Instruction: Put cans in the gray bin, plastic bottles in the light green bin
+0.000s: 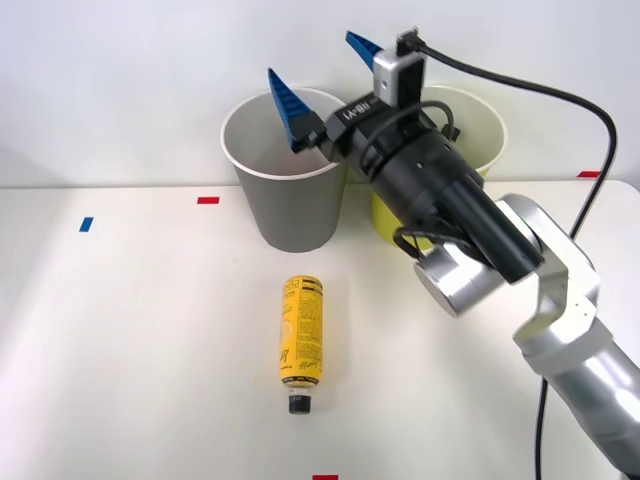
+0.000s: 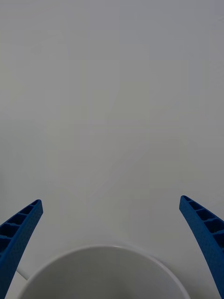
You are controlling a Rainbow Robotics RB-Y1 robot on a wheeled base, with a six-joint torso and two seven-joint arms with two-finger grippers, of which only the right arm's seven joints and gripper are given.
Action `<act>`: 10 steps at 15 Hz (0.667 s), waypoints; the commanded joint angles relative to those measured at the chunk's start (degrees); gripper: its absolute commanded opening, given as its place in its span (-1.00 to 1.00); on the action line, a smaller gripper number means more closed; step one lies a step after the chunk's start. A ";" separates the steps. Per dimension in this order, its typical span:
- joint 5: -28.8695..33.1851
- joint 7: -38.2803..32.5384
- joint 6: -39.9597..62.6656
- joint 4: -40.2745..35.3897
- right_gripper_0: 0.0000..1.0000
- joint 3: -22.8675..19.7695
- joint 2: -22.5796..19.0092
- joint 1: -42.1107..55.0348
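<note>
Right gripper (image 1: 318,68) is hanging above the back rims of the two bins, blue ribbed fingers (image 1: 287,104) spread wide and pinching nothing. One finger is sitting over the mouth of the gray bin (image 1: 290,205); the other is reaching up and back near the wrist camera (image 1: 398,72). In the wrist view the right gripper (image 2: 112,243) is showing both fingers (image 2: 21,236) well apart, with a white bin rim (image 2: 100,250) curving between them against the plain wall; that rim belongs to the gray bin.

Black forearm is running down and toward the robot's right, crossing in front of the light green bin (image 1: 482,125) and hiding most of its wall. The two bins are standing upright, just beside each other, at the far side of the white table (image 1: 130,350).

Yellow bottle (image 1: 301,338) is lying on its side on the table, nearer the robot than the gray bin and well apart from it, black cap pointing toward the robot.

Red and blue tape marks (image 1: 208,200) are sitting on the table's surface.
</note>
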 commanded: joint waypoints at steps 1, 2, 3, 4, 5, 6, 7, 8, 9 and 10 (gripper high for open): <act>-1.21 -1.46 0.02 -10.92 1.00 -0.27 -5.63 11.49; -1.30 -1.72 0.02 -14.79 1.00 -0.79 -7.30 16.32; -1.30 -1.81 -0.07 -17.51 1.00 -1.32 -8.62 20.36; -1.38 -1.81 -0.07 -20.06 1.00 -2.11 -9.76 24.41; -1.38 -1.81 -0.42 -22.35 1.00 -2.81 -10.55 28.62; -1.38 -1.81 -2.00 -24.46 1.00 -3.87 -11.08 34.16; -1.38 -1.81 -4.29 -25.07 1.00 -4.57 -11.17 38.12; -1.38 -1.81 -7.10 -25.07 1.00 -5.36 -10.82 41.90; -1.38 -1.81 -10.35 -25.07 1.00 -6.59 -9.94 46.82; -1.47 -1.81 -12.28 -24.98 1.00 -7.47 -9.32 49.81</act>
